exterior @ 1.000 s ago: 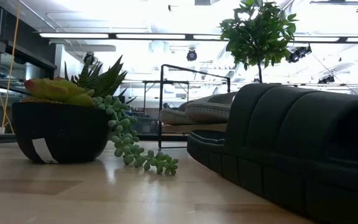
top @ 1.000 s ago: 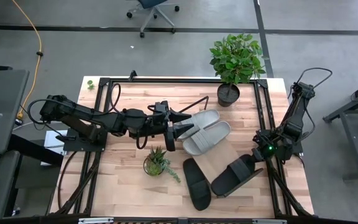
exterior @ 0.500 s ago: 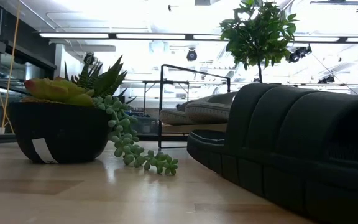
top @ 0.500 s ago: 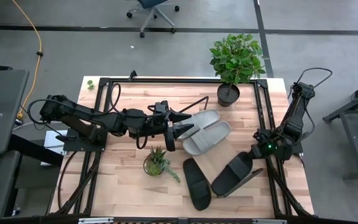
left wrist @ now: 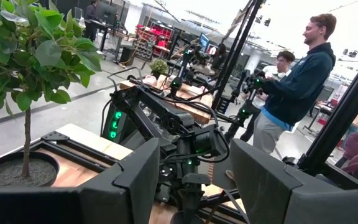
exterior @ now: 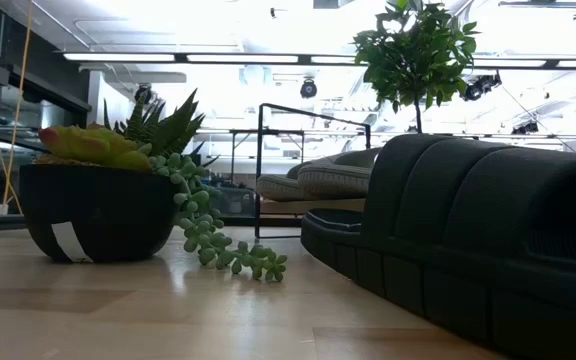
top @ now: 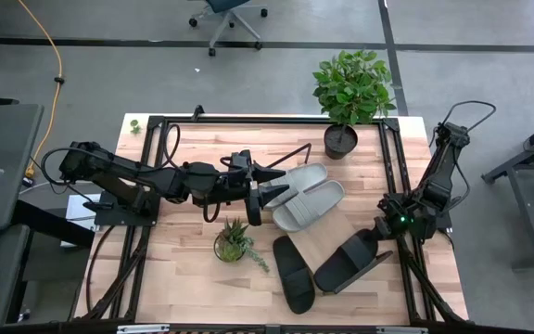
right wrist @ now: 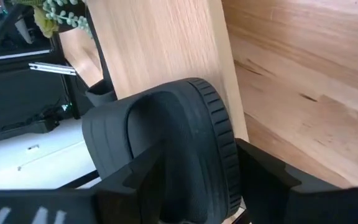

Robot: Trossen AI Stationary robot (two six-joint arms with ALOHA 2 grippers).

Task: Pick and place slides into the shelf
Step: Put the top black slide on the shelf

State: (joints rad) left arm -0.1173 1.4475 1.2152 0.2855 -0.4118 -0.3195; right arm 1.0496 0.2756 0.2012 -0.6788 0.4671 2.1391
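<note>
Seen from above, two grey slides (top: 299, 193) lie on the slanted shelf (top: 346, 215), with one black slide (top: 293, 273) on the table and the other black slide (top: 349, 262) on the shelf's lower edge. The left gripper (top: 265, 186), spread apart and empty, is held high above the grey pair. The right gripper (top: 385, 225) is seen at that black slide's toe; only its wrist view shows the parted fingers (right wrist: 261, 175) flanking the toe, contact unclear. Low down, the black slides hide most of the shelf.
</note>
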